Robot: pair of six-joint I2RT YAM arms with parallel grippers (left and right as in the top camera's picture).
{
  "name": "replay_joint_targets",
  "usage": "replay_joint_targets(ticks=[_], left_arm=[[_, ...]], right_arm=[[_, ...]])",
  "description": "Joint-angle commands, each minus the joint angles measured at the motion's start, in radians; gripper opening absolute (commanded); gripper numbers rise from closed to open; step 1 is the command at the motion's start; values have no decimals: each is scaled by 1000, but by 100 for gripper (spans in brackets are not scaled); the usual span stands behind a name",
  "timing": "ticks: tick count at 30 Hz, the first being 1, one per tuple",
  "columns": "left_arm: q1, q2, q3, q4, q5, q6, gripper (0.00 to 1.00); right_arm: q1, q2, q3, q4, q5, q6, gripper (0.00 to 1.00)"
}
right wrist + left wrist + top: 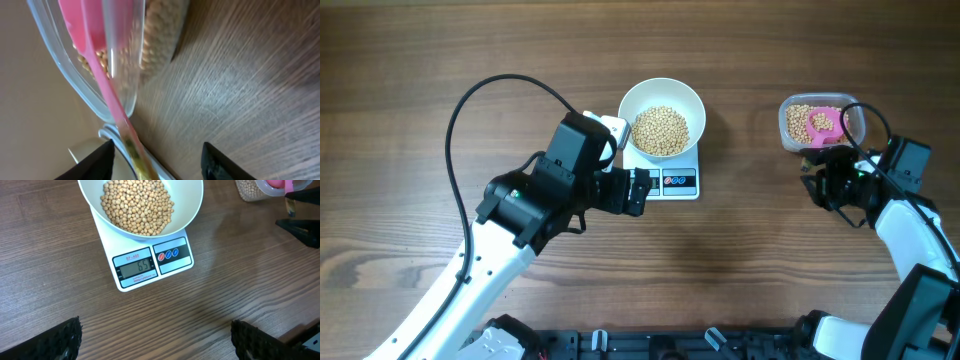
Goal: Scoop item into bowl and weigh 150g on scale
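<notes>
bowl (187,209) top cut off, scale (150,264) rear hidden, scoop handle (107,95) blurred

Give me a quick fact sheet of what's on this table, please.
bowl: white, on the scale, holding beans
display: seems to read 65
tub: clear, right side, beans and pink scoop inside
left gripper: open, empty, beside the scale
right gripper: jaws apart around the scoop's handle

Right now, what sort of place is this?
Likely a lab bench rigged as a mock kitchen weighing station: bare wooden table, digital scale with a bowl of beans on it, clear tub nearby.
</notes>
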Motion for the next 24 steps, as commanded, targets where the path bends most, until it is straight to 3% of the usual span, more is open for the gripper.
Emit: replay_joint_targets(ticks=[1, 16, 24], left_arm=[[-5, -1, -4, 2, -10, 21, 100], [-5, -1, -4, 2, -10, 21, 100], [-5, -1, -4, 2, -10, 21, 100]], right_arm=[[3, 8, -9, 35, 53, 3, 46], [3, 7, -9, 66, 2, -67, 4], [2, -1, -7, 63, -87, -195, 4]])
